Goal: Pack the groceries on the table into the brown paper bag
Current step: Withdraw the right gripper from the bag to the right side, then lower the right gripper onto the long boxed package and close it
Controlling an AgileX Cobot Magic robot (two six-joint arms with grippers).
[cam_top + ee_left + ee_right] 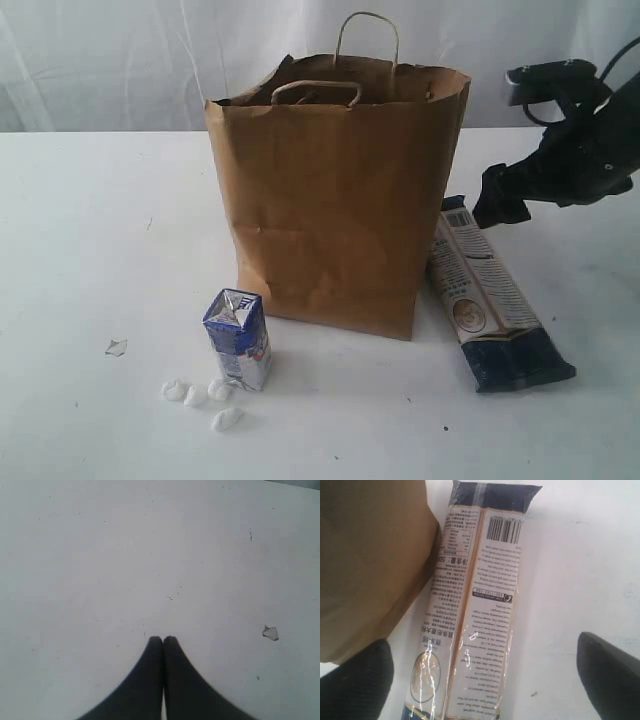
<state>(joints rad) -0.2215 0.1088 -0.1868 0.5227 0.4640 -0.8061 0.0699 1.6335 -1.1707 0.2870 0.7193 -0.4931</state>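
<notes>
The place is read as a robotics lab bench. A plain white table is backed on the far side by a draped white cloth. At the right a black robot arm with a trailing cable is seen, and a brown paper bag is stood among a few groceries.
</notes>
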